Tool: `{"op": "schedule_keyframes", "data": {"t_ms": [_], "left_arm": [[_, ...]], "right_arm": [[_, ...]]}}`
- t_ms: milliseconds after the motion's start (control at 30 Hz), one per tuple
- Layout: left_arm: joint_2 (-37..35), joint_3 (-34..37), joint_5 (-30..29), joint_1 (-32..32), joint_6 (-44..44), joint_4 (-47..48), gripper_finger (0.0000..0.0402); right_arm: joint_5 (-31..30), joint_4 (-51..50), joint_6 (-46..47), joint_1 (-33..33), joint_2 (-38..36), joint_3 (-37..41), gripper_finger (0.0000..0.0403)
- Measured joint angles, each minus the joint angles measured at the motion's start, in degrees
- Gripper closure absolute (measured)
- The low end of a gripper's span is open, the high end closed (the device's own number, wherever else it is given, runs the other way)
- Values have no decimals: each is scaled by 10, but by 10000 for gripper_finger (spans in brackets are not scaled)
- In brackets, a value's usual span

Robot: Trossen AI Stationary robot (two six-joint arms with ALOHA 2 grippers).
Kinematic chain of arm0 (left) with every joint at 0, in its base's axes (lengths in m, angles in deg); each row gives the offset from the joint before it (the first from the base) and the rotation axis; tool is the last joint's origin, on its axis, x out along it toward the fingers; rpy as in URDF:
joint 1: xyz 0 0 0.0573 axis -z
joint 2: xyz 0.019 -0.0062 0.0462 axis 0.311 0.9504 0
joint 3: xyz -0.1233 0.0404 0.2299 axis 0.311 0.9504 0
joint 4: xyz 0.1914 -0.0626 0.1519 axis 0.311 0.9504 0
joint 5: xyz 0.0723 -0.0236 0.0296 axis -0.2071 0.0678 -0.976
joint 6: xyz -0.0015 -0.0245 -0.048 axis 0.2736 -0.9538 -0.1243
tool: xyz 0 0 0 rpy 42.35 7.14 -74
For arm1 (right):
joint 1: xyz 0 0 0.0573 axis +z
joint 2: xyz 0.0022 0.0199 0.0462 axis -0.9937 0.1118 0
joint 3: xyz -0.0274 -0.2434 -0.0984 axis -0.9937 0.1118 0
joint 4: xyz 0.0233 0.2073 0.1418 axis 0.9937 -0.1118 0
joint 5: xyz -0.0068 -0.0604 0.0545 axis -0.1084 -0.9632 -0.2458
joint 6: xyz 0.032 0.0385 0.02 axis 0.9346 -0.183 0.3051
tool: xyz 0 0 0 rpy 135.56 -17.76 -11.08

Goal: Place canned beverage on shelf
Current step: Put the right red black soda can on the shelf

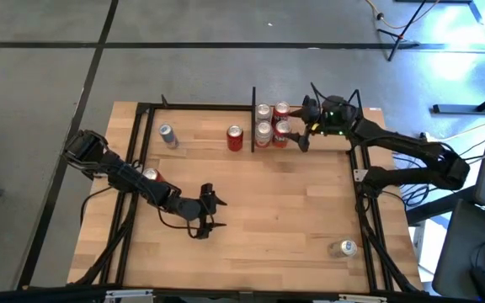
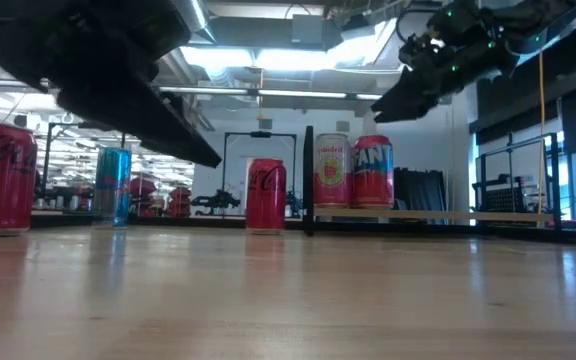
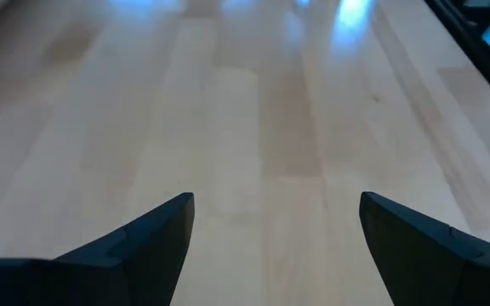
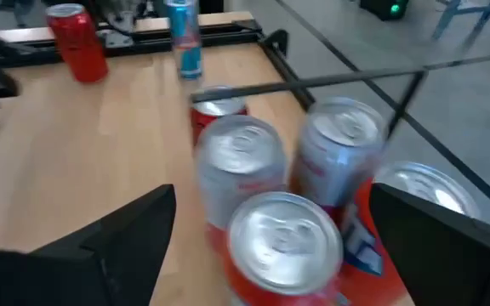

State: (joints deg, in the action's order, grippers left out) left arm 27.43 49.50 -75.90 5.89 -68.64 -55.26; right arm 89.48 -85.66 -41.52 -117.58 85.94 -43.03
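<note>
The shelf (image 1: 253, 118) is a bay at the table's back edge, just right of centre, edged by a black divider plate (image 2: 308, 180). Several cans (image 1: 272, 120) stand upright on its floor; the right wrist view shows their silver tops (image 4: 285, 242). My right gripper (image 1: 301, 128) hangs open above them, beside their right side and clear of every can (image 4: 272, 195). A red can (image 1: 235, 137) stands just left of the divider. My left gripper (image 1: 207, 210) stands open over bare wood mid-table (image 3: 276, 200), with nothing between its fingers.
A blue can (image 1: 167, 135) stands at the far left. Another red can (image 1: 150, 174) sits beside my left arm. A silver can (image 1: 344, 247) is near the front right corner. Black frame posts (image 1: 356, 172) edge the table. Bare wood lies mid-table.
</note>
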Motion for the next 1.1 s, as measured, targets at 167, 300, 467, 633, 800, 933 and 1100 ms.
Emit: {"op": "schedule_keyframes", "data": {"t_ms": [167, 300, 467, 633, 800, 933, 1100], "left_arm": [[0, -7, -57, 0, 0, -1, 86], [-18, -39, -79, -10, 0, 48, 86], [-51, -91, -106, -36, 1, 146, 86], [-77, -144, -107, -101, 59, 208, 86], [-90, -180, -32, -191, 141, 261, 86], [-90, -208, 31, -285, 186, 321, 86], [-84, -206, 138, -396, 252, 326, 86]], "right_arm": [[-3, 32, 0, 60, -11, -10, 27], [-4, 56, -9, 112, -9, -9, 27], [-46, 57, -14, 178, -4, -9, 26], [-78, 79, -13, 237, 14, 6, 26], [-120, 127, -10, 274, 35, 36, 26], [-152, 142, 13, 291, 42, 51, 26], [-171, 144, 20, 296, 48, 56, 26]]}}
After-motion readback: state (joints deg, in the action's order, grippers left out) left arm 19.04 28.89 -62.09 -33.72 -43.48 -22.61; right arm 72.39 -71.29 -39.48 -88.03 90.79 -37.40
